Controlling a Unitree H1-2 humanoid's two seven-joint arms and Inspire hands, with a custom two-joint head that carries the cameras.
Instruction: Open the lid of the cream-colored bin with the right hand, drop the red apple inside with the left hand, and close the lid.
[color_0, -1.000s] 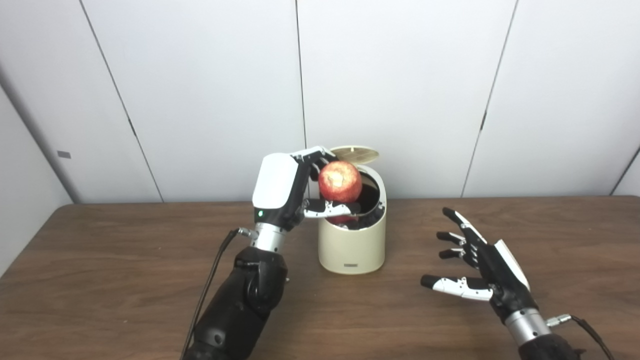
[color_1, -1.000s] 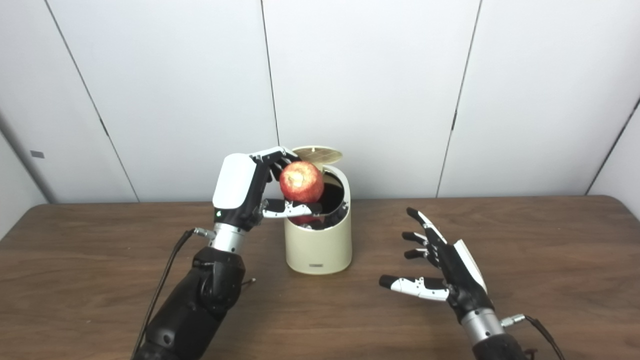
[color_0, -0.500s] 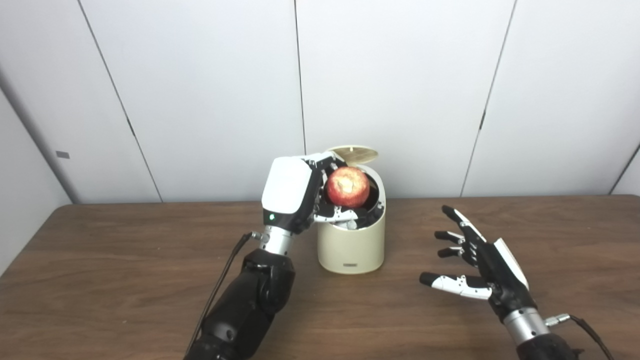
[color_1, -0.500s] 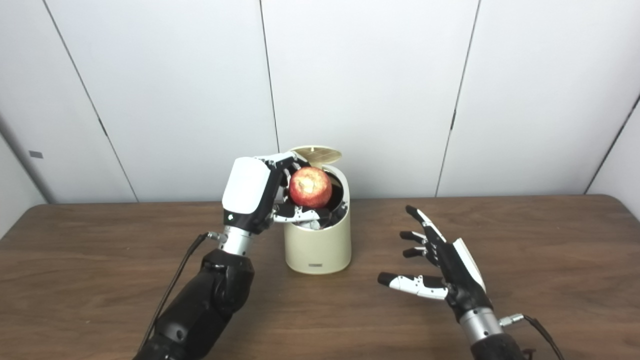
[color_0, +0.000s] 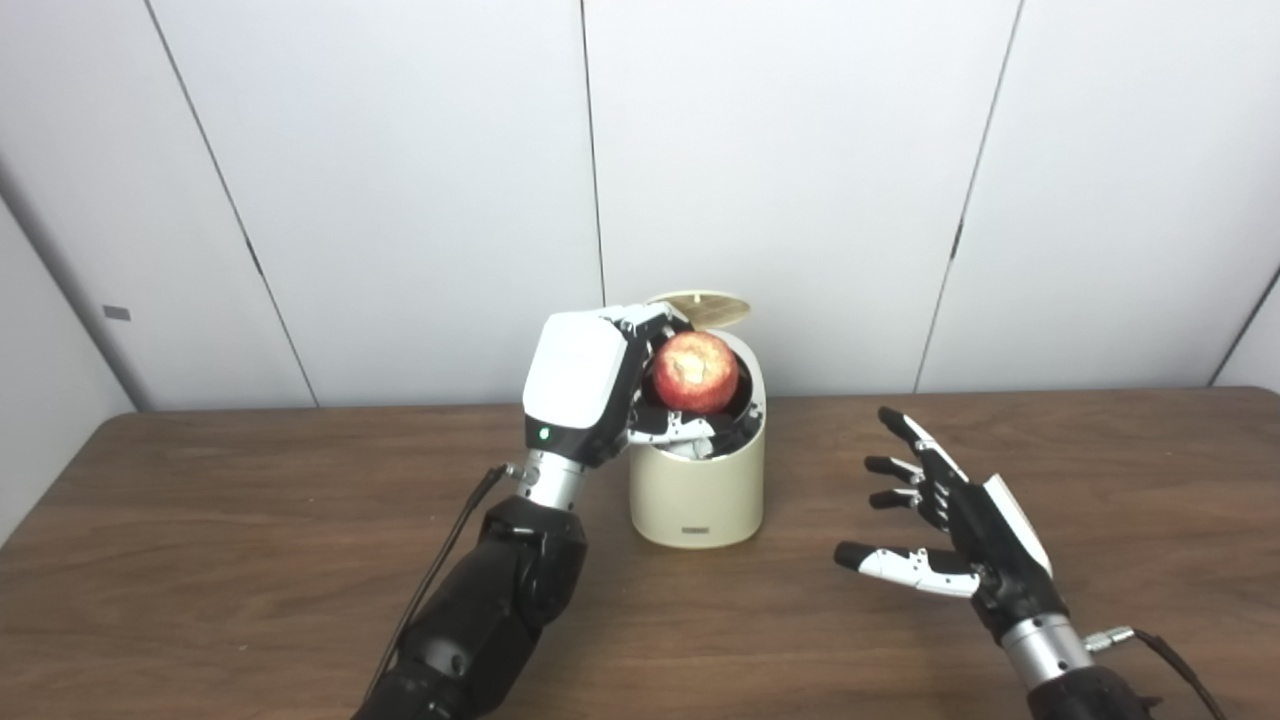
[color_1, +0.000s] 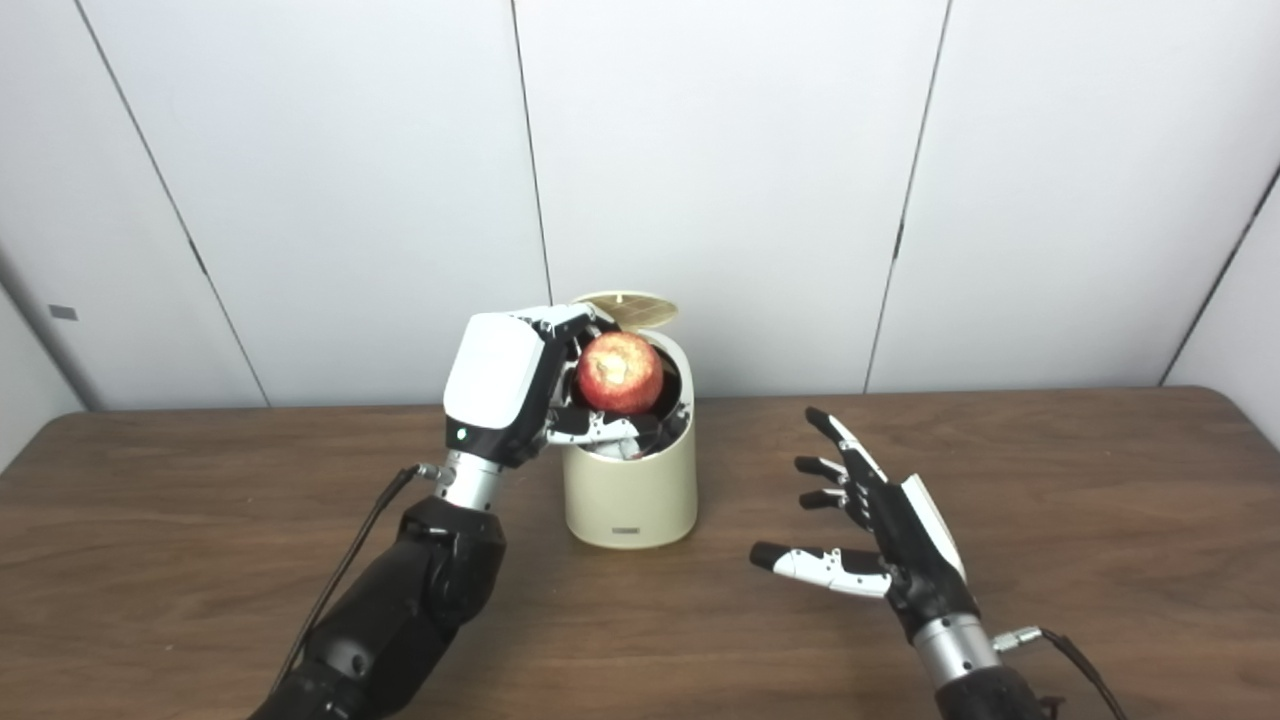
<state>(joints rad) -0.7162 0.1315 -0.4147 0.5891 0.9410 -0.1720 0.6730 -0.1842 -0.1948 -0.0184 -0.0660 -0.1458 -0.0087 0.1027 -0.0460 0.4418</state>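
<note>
red apple (color_0: 696, 372) sits over the open mouth of the cream bin (color_0: 696, 496), lid (color_0: 699, 306) raised; left hand (color_0: 590, 392) clasps it, right hand (color_0: 955, 545) empty, fingers spread, above table (color_0: 200, 560); apple likely firm, smooth, fairly heavy: cup its sides

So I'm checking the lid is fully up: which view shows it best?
Neither is clearly best. Right eye view: the lid shows its underside, partly behind the left hand. Left eye view shows it similarly raised.
</note>
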